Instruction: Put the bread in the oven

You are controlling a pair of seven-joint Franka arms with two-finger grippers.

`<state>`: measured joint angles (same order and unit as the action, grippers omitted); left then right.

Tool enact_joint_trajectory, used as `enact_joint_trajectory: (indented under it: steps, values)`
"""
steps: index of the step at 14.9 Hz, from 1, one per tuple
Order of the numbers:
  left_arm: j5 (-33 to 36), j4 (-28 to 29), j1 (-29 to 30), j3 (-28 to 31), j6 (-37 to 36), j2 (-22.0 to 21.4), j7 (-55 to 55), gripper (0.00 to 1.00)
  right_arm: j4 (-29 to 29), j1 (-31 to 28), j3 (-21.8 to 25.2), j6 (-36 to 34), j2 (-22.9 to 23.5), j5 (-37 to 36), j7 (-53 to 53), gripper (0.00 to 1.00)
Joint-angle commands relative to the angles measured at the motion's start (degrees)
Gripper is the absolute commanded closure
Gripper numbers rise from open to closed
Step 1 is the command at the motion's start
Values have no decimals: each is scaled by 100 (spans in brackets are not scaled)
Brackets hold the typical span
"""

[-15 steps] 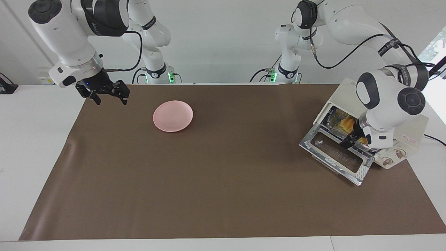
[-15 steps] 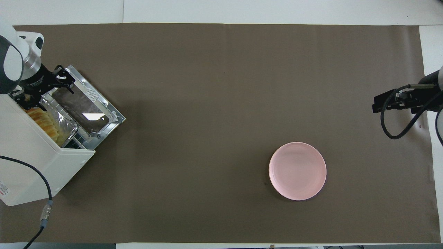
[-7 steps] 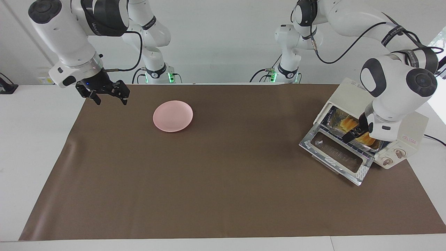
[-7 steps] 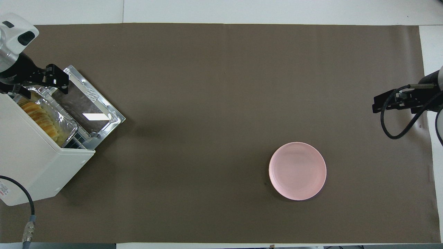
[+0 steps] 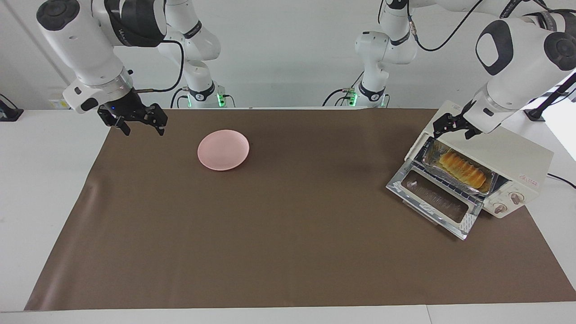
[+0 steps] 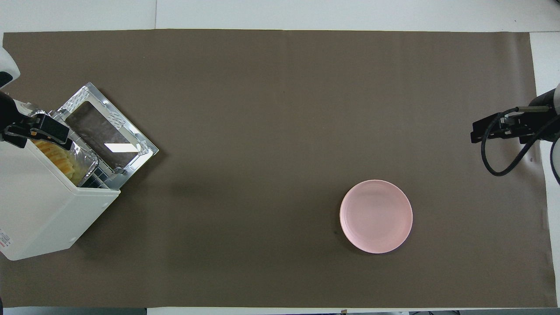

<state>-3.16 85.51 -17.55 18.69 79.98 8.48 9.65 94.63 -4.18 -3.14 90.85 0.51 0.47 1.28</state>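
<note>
The yellow-orange ridged bread (image 5: 463, 168) lies in a crinkled foil tray (image 5: 433, 155) on the rack inside the cream-white oven (image 5: 510, 150). The oven's glass door (image 5: 434, 202) hangs open and down. In the overhead view, part of the bread (image 6: 59, 157) shows at the oven's (image 6: 39, 205) mouth. My left gripper (image 5: 451, 130) is open and empty, raised over the oven's top front edge and clear of the bread; it also shows in the overhead view (image 6: 37, 135). My right gripper (image 5: 143, 128) is open and empty, waiting over the mat's side edge at the right arm's end.
A round pink plate (image 5: 223, 150) sits empty on the brown mat (image 5: 288, 234), toward the right arm's end and near the robots. It also shows in the overhead view (image 6: 376, 216). The oven's two knobs (image 5: 506, 202) face away from the robots.
My left gripper has drawn out of the oven's mouth and risen over its top edge, leaving the bread in the foil tray inside. The right arm has not moved.
</note>
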Motion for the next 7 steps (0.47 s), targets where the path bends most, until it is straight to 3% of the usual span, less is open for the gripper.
enact_joint_trajectory:
  steps: [1,7]
  values:
    - [166,536,725,-804,131,-408,98,0,135,-74,-64,-23,-130,-91,-137,0]
    - [324,546,656,-972,535,-382,72,0,135,-74,-64,-23,-130,-91,-137,0]
